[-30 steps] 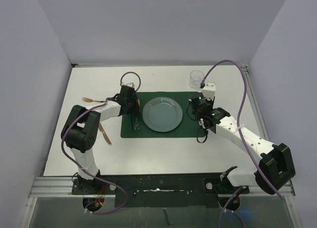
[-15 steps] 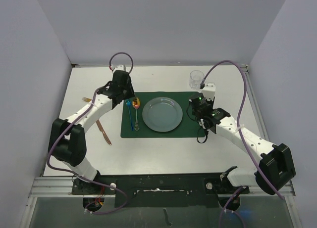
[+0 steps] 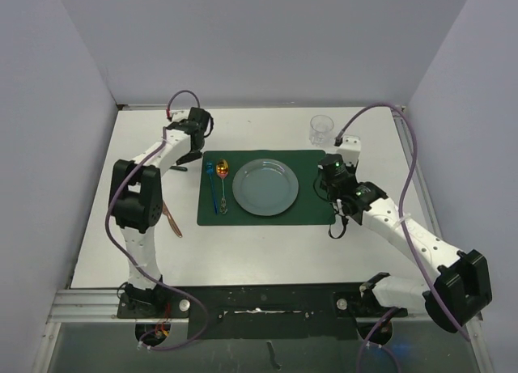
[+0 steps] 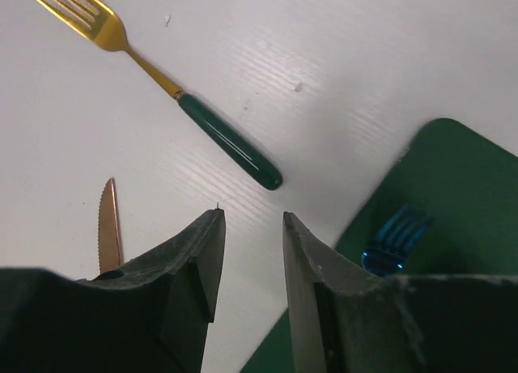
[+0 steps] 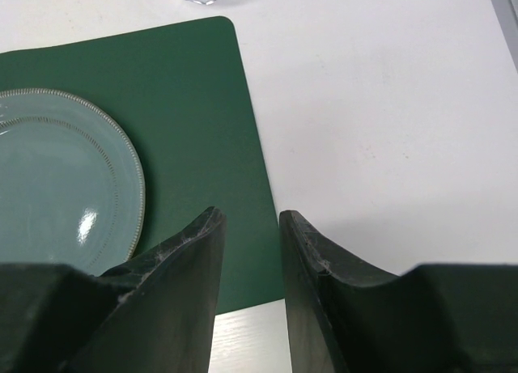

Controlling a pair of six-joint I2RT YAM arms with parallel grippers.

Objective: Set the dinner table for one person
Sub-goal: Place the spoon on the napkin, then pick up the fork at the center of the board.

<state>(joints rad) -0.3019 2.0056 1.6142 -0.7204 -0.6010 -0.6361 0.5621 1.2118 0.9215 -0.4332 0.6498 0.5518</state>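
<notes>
surroundings: plain pale walls close in the work area on three sides.
desk: white matte top with metal rail edging. it fills most of the top view, and both arm bases are bolted at its near edge.
placemat: dark green rectangle, lying flat at the middle of the desk.
plate: round, pale blue-green, set on the middle of the placemat.
blue fork: lies on the left strip of the placemat, between its left edge and the plate, tines toward the far side.
spoon: just right of the blue fork and parallel to it. the gold head looks like a spoon bowl, but it is small in the top view.
glass: clear and upright, on bare desk beyond the placemat's far right corner.
gold fork: gold tines and a dark green handle, lying on bare desk left of the placemat.
knife: copper-coloured serrated blade, on bare desk left of the placemat, well apart from the gold fork.
left fingers: parted by a narrow gap with nothing between them, above bare desk just off the placemat's far left corner.
right fingers: parted with nothing between them, above the placemat's right edge, between the plate and bare desk.
</notes>
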